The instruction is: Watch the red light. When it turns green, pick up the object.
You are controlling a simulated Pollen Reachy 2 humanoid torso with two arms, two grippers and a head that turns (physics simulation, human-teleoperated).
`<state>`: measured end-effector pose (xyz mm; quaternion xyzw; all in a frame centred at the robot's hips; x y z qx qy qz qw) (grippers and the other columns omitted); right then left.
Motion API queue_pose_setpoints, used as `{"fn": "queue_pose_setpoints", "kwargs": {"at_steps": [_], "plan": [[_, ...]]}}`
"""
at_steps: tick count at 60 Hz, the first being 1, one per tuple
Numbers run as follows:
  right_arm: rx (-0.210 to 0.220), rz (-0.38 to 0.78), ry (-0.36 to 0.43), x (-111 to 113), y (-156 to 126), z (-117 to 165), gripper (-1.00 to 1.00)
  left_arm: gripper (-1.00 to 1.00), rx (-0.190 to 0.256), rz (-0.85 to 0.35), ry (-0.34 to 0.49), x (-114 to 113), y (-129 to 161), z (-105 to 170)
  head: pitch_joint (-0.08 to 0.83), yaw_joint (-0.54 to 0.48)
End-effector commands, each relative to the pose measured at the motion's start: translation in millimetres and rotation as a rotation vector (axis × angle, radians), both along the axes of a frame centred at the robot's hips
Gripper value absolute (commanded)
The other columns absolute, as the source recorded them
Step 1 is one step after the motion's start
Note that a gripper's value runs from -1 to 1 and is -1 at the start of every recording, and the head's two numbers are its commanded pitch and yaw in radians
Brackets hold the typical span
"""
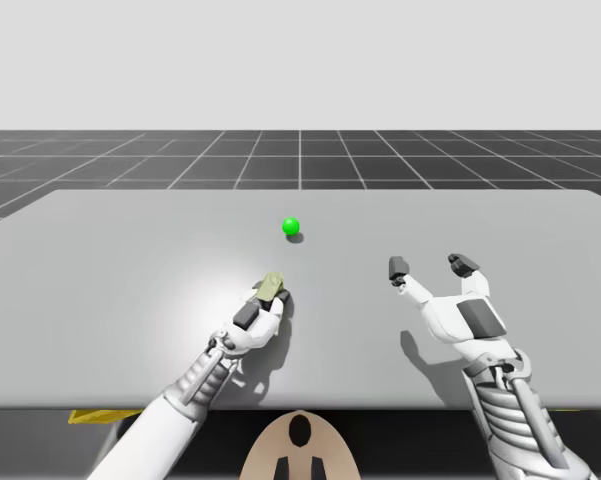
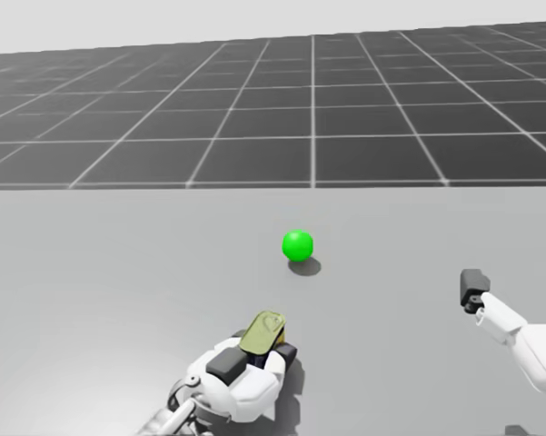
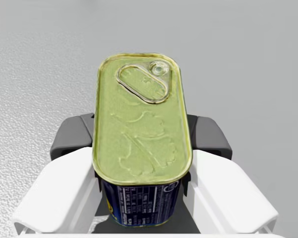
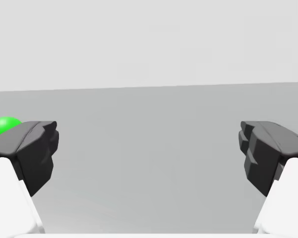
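With the light (image 1: 291, 226) shown green, the oblong tin (image 3: 141, 129) is found clamped across its narrow width by the left gripper (image 1: 267, 300), its lid's long axis running ahead along the fingers, apparently low over the table (image 1: 130, 260), while the right gripper (image 1: 432, 266) is held wide open, well apart.

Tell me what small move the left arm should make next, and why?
Probably raise the left gripper straight up. The light is green, and the gripper is shut on the blue rectangular can from both sides, so the grasp looks ready for lifting.
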<state>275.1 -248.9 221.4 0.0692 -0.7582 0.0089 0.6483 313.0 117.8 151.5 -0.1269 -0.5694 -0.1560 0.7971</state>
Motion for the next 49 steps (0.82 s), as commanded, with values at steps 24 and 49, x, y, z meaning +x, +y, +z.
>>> {"fn": "queue_pose_setpoints", "kwargs": {"at_steps": [24, 49], "plan": [[0.014, 0.000, 0.009, 0.7, 2.0, -2.5, -1.00, 1.00, -0.067, -0.070, -0.022, -12.7, -13.6, 50.9, 0.231, 0.08], [0.021, 0.028, 0.003, -3.1, 1.8, 0.6, -1.00, 1.00, -0.050, -0.075, -0.368, -21.4, 16.3, 213.2, 0.221, 0.08]]}}
